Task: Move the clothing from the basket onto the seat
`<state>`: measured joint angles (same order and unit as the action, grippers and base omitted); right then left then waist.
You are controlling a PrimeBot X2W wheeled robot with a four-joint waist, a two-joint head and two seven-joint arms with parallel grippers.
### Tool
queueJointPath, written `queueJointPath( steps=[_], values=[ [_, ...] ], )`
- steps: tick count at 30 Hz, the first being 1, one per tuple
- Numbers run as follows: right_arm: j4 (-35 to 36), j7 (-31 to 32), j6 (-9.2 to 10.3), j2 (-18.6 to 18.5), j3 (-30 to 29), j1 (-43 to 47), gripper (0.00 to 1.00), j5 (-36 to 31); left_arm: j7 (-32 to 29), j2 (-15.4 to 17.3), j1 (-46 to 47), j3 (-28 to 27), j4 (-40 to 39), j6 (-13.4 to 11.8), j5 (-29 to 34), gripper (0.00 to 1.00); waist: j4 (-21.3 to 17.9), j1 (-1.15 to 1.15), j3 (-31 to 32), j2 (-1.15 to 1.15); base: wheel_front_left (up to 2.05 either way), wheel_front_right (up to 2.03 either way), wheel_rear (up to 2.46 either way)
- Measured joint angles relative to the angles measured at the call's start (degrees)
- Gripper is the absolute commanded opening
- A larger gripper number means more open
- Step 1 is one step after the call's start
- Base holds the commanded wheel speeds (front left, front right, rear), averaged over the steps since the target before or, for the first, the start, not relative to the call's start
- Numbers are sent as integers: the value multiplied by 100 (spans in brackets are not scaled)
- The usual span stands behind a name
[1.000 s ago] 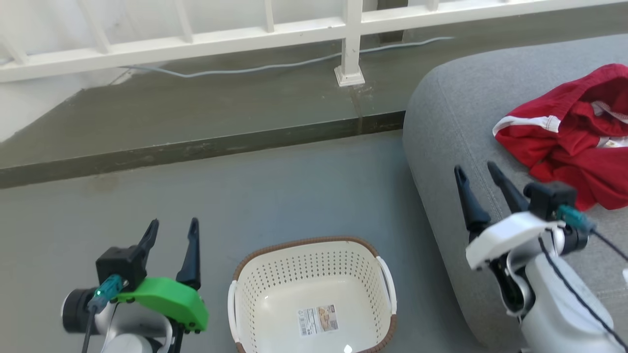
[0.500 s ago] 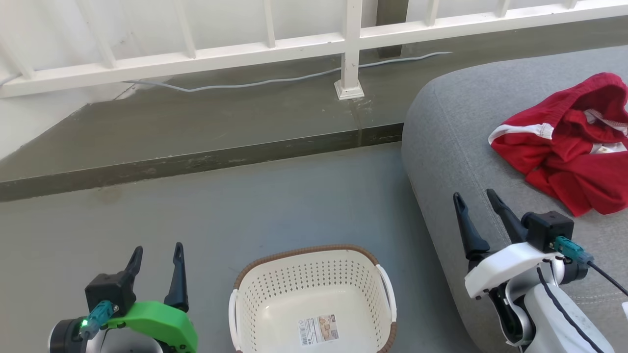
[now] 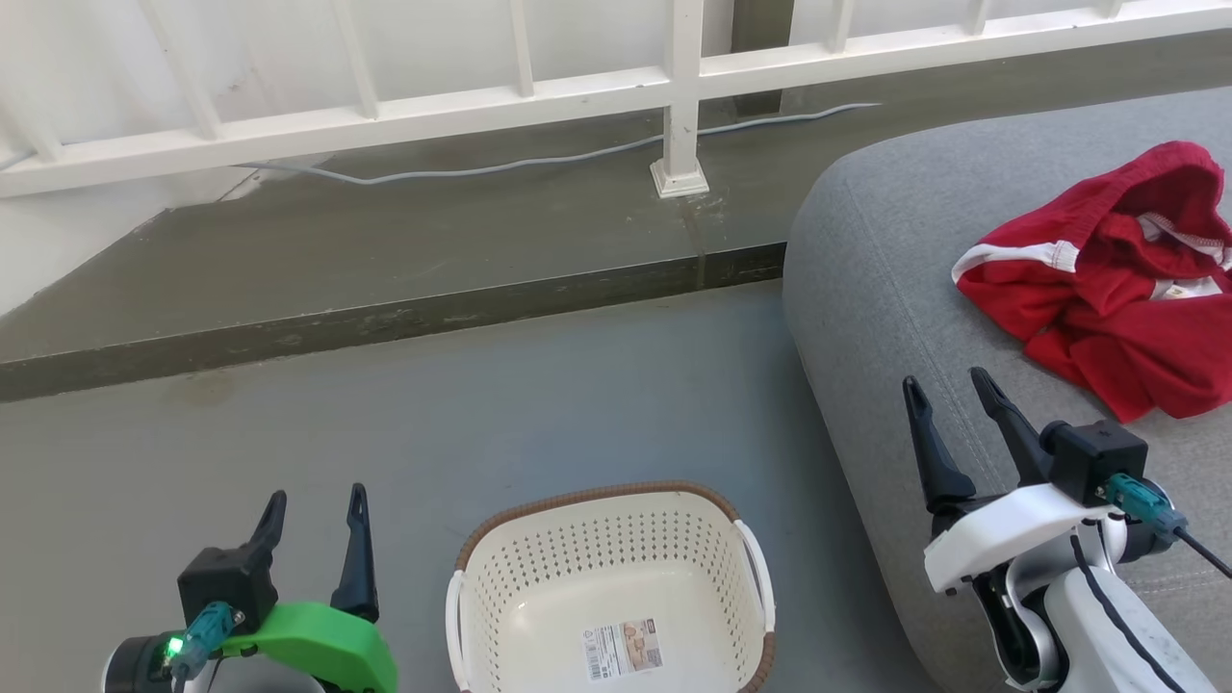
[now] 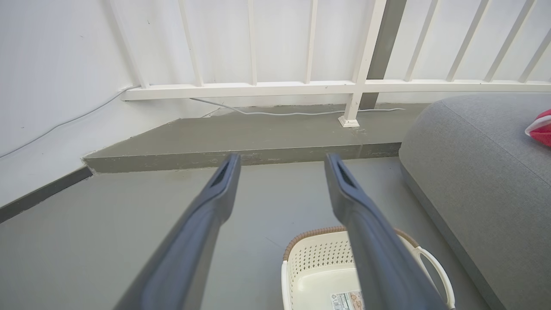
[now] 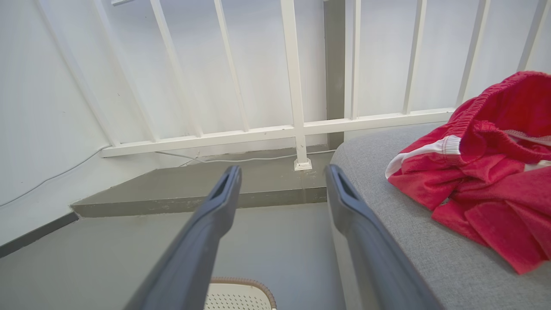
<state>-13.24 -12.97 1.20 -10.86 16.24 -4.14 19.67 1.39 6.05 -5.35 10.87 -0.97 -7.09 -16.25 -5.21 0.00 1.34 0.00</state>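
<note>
The red clothing [image 3: 1116,289] with white trim lies crumpled on the grey seat [image 3: 885,250] at the right; the same clothing [image 5: 486,181] shows on the seat [image 5: 404,232] in the right wrist view. The cream basket [image 3: 610,587] with its brown rim stands on the floor at the bottom centre, holding only a paper label [image 3: 622,650]. My right gripper [image 3: 946,385] is open and empty over the seat's left edge, left of the clothing. My left gripper [image 3: 316,500] is open and empty, left of the basket [image 4: 318,262].
A white railing [image 3: 597,91] with a post [image 3: 680,144] runs along the back above a raised concrete step [image 3: 385,308]. A pale cable [image 3: 539,159] lies on the step. Grey floor [image 3: 539,404] spreads between the step, the basket and the seat.
The head camera tilted, shifting the whole picture down a little. My left gripper dropped lower in the view; my right gripper drew back slightly from the clothing. Both stayed open.
</note>
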Motion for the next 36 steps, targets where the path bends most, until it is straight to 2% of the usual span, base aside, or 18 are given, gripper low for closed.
queueJointPath(
  steps=[11,22,23,28,36],
  values=[
    [377,186,141,-38,-46,194,100,2,-93,-26,-108,36,-156,0,103,100,4,0,-19,0,0,0,0],
    [700,346,192,-112,-80,324,100,5,-120,-109,-162,18,-289,0,342,100,23,0,-41,0,0,0,0],
    [726,352,193,-115,-80,354,0,10,-120,-110,-172,16,-307,0,344,0,25,0,-44,0,0,0,0],
    [453,350,188,34,-24,569,0,14,-136,-170,-211,74,-2,1,333,0,26,0,-45,0,0,0,0],
    [434,353,133,66,-123,614,0,408,-96,-177,-348,203,-159,1,-79,0,64,0,-60,0,0,0,0]
  ],
)
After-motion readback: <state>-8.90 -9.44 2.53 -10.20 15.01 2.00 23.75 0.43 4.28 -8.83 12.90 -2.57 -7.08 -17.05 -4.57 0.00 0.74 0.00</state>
